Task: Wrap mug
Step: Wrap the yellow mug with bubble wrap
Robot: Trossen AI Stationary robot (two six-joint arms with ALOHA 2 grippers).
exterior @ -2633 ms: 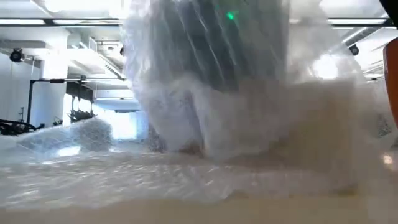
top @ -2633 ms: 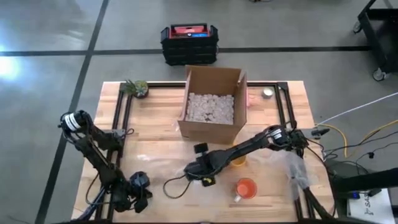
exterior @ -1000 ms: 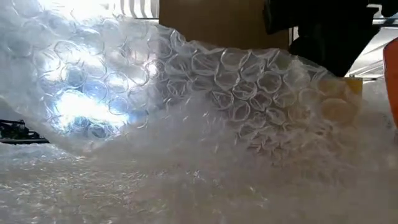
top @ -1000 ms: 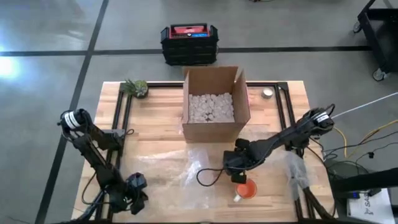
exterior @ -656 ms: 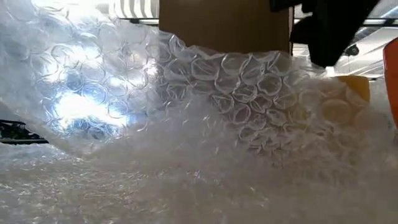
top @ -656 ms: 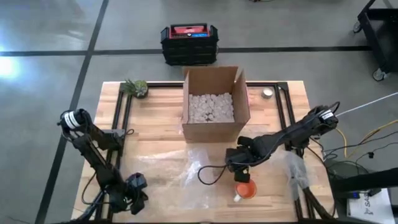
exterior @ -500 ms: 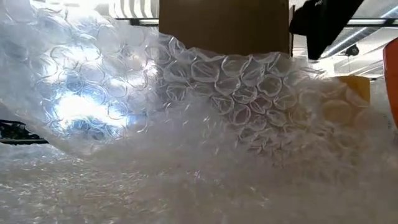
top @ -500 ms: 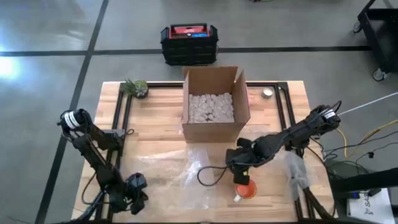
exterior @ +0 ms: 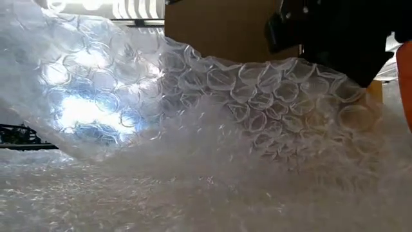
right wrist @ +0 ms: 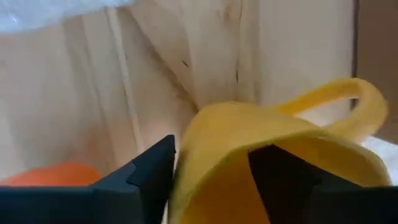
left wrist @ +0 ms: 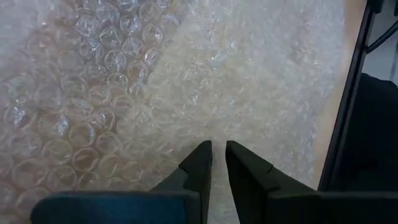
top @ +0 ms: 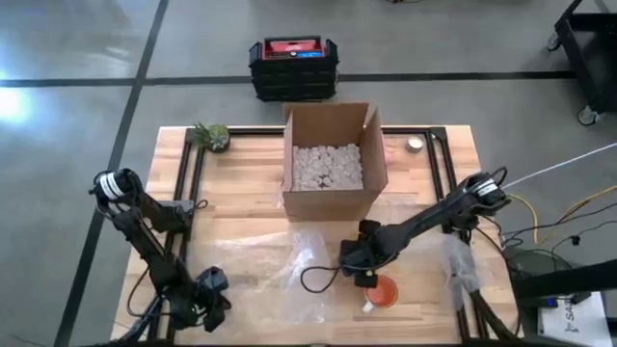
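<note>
The yellow mug (right wrist: 267, 155) is pinched by its rim in the right claw (right wrist: 214, 168), one dark finger outside the wall and the other inside the cup, with the handle curving off on the far side. In the high view this right claw (top: 363, 258) sits over the right edge of the bubble wrap (top: 280, 260), and an orange mug (top: 382, 292) stands just beside it on the bare counter (top: 424, 202), towards the front edge.

The step in hand is judged to be carrying the yellow mug onto the sheet. It would be done well if the rim grip were kept firm, since a thin wall held this way may swivel, and if the mug were set down well in from the sheet's edge so that wrap is left on every side for folding. The orange mug should be given clearance.

The left claw (left wrist: 217, 163) is seen nearly pressed together, a narrow gap between its fingers and nothing held, hovering over the wrap near the front left corner.

Much is hidden: from above the yellow mug is covered by the right claw; in the low view a raised fold of bubble wrap (exterior: 161, 109) fills the frame, and whether the mug touches the counter cannot be told
</note>
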